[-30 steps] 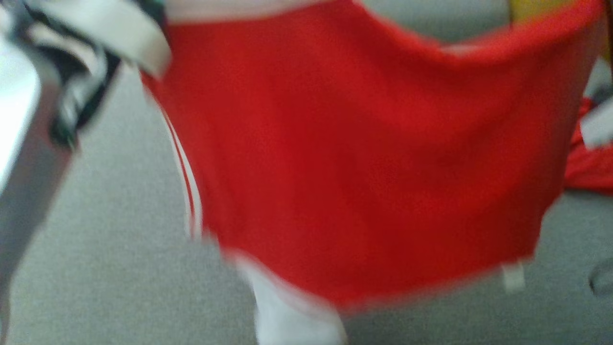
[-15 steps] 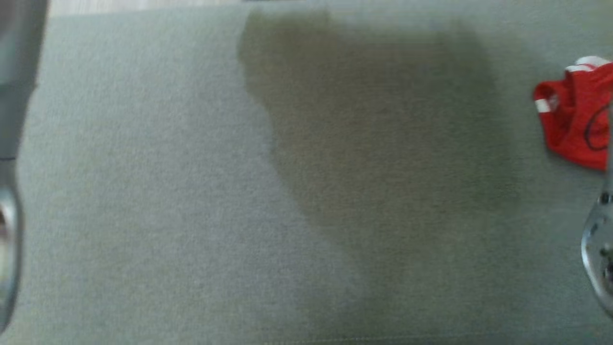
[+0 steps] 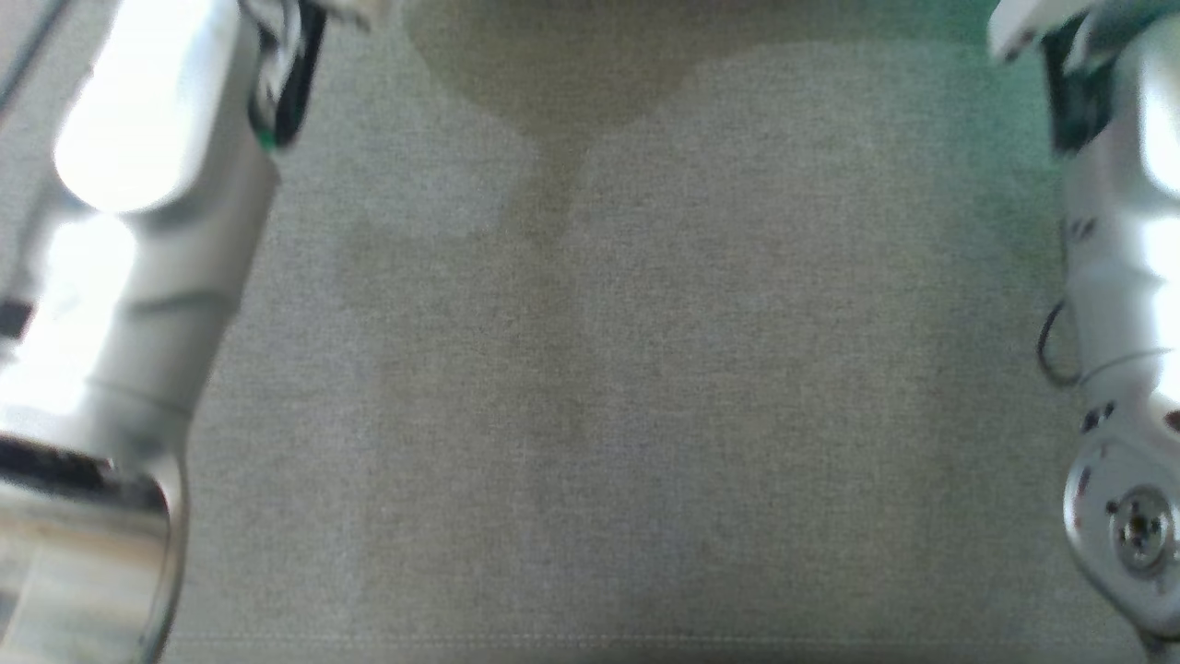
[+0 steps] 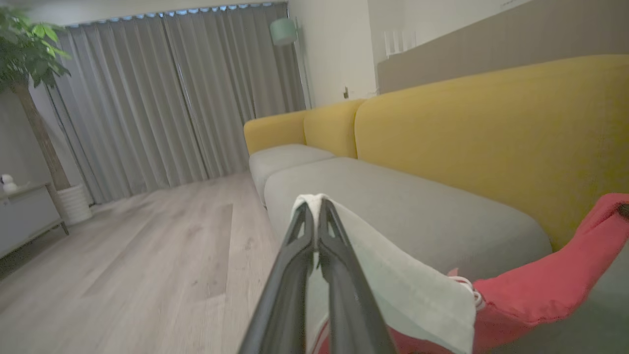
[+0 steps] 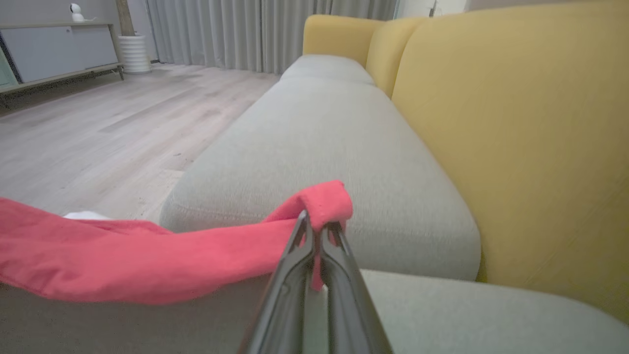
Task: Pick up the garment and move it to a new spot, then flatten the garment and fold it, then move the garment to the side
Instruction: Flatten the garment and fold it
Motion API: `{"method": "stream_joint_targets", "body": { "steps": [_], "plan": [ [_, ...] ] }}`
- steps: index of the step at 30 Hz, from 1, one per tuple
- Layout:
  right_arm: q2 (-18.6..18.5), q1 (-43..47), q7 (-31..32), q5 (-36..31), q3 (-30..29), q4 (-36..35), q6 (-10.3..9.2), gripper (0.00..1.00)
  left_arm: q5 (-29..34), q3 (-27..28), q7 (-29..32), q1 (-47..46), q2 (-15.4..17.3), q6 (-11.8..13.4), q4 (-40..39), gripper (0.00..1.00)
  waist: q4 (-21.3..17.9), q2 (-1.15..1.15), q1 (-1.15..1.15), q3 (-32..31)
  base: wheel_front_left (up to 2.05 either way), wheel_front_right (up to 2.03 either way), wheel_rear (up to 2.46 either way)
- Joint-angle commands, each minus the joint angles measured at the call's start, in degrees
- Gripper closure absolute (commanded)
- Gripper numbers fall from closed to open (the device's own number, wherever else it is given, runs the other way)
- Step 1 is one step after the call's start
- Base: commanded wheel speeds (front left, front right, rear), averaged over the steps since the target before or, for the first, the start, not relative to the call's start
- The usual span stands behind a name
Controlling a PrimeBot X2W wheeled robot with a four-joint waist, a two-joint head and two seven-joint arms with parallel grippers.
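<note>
While the left gripper [image 4: 314, 205] pinches the garment [image 4: 540, 290] by its white band, the right gripper [image 5: 315, 221] clamps its red edge.

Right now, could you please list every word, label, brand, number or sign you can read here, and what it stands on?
No text can be read.
The red garment and its white band show plain cloth, no print.
The sofa's grey seat and yellow back carry no lettering.
The pale panels on the wall are too small and blurred to tell.
</note>
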Motion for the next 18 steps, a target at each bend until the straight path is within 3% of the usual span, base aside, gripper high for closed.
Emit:
{"method": "stream_joint_targets", "body": {
  "steps": [1,6,10,13,18],
  "plan": [
    [1.6,0.5,-2.2,0.2,0.3,-0.6,0.39,1.00,-0.7,2.1,-0.8,-0.6,2.0,-0.2,-2.3,1.00,0.1,0.00,-0.02,1.4,0.00,0.00,0.00],
    [2.3,3.8,-6.0,2.9,-0.3,1.7,0.39,1.00,-2.8,4.5,-1.7,7.9,3.1,0.0,-7.4,1.00,-0.7,0.00,-0.02,1.2,0.00,0.00,0.00],
    [2.5,7.4,-6.9,5.3,0.8,-0.4,0.39,1.00,-3.1,7.5,-1.8,16.9,5.0,1.3,-16.3,1.00,-1.7,0.00,-0.02,0.2,0.00,0.00,0.00],
    [2.6,11.5,-7.0,9.0,3.2,-4.6,0.39,1.00,-0.1,8.8,-1.8,25.7,7.4,3.5,-24.5,1.00,-2.4,0.00,-0.02,-1.5,0.00,0.00,0.00],
    [2.6,24.4,-7.0,17.0,8.2,-12.8,0.39,1.00,-0.3,12.0,-1.8,45.6,8.1,7.3,-35.9,1.00,-3.0,0.00,-0.02,-7.4,0.00,0.00,0.00]
  ]
}}
